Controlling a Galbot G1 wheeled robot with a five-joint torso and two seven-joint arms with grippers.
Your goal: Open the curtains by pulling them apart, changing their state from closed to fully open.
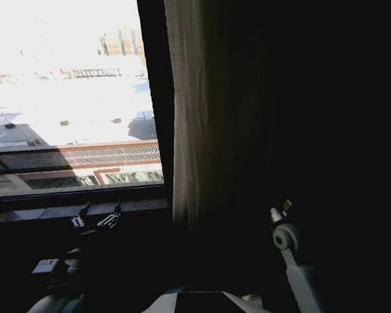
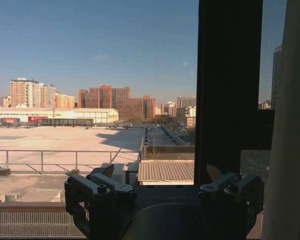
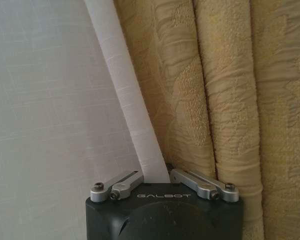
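Window (image 1: pixel 65 98) glare blown out — room interior near black; wrist views evenly lit.

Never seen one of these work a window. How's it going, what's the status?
Right gripper shut on the sheer curtain, beside the beige drape. Left gripper open, at the window sill. Window partly uncovered. Nothing in the way.

Curtains (image 3: pixel 55 115): sheer white cloth, fine linen-like weave, matt.
Drape (image 3: pixel 230 100): thick yellow-beige cloth, raised rough pattern.
Right gripper (image 3: pixel 156 172): matt black plastic-looking body, brushed metal links.
Left gripper (image 2: pixel 160 172): dark body, bolted links.
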